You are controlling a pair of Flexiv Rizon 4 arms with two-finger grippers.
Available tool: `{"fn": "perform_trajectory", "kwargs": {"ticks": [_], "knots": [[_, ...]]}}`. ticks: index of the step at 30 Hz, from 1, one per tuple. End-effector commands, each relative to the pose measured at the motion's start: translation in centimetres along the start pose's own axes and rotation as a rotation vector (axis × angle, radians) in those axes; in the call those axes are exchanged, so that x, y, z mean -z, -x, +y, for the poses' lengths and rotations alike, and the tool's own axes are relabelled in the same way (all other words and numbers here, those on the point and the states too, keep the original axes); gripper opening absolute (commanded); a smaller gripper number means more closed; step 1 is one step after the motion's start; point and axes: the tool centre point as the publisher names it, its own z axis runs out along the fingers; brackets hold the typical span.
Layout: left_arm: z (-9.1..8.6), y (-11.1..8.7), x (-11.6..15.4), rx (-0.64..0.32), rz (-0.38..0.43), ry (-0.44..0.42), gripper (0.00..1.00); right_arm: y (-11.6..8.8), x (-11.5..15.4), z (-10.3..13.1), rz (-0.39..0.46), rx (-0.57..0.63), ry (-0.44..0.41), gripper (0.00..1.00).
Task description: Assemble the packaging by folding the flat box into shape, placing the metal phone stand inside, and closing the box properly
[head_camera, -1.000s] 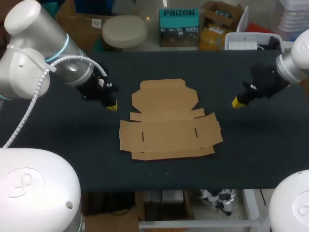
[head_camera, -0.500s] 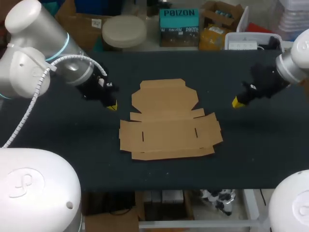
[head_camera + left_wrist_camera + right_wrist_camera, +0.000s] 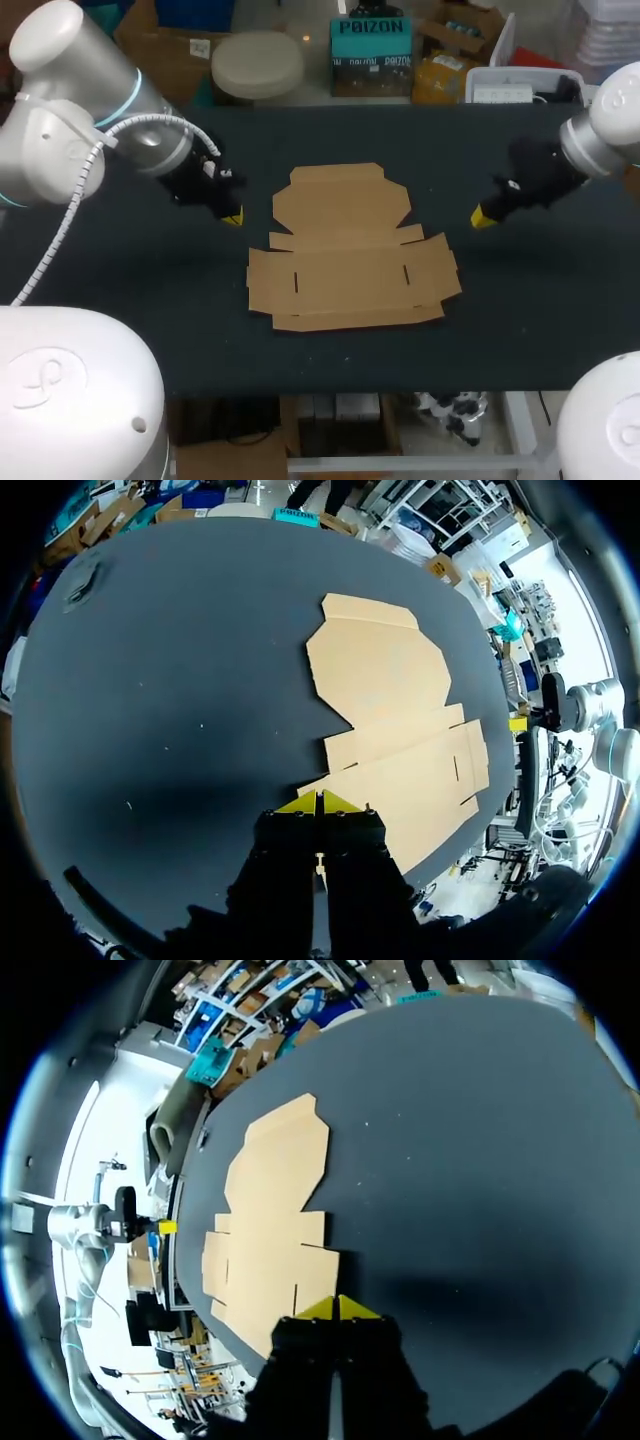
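Cardboard lies in the middle of the black table [image 3: 120, 290]: the flat box [image 3: 350, 250] is unfolded, with every panel and flap down on the surface. Its narrower panel with cut corners points to the far edge. The wider panel with two slots lies on our side.

We hold our left gripper [image 3: 232, 219] near the box's left side, by the narrower panel, and it does not touch the card. In the left wrist view the left gripper [image 3: 316, 802] shows its two yellow tips pressed together with nothing between them, so this claw is clenched on nothing. The box [image 3: 400, 730] lies ahead of it and off to one side.

We hold our right gripper [image 3: 481, 215] near the box's right side, also apart from the card. In the right wrist view the right gripper [image 3: 339, 1306] shows its yellow tips meeting in the same way, clenched and holding nothing. The box [image 3: 270, 1230] lies just ahead of it and to one side, flat on the table.
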Motion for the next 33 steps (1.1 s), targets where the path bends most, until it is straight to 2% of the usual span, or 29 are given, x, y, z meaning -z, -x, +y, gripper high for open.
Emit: {"fn": "perform_trajectory", "kwargs": {"ticks": [1, 16, 23, 33], "knots": [[-0.2, 0.5, -1.5, -0.004, 0.018, -0.01, 0.0, 0.3, -1.3, 1.3, 0.011, 0.002, -0.022, 0.0], [0.1, -0.3, -3.7, -0.018, 0.024, -0.021, 0.0, 1.1, -4.9, 3.3, 0.06, 0.027, -0.044, 0.0], [0.1, -0.3, -4.7, -0.02, 0.027, -0.032, 0.0, 1.0, -6.0, 3.9, 0.09, 0.048, -0.031, 0.0], [-0.1, -0.2, -5.3, -0.013, 0.041, -0.037, 0.0, 0.8, -6.8, 4.5, 0.106, 0.078, -0.055, 0.0]]}}
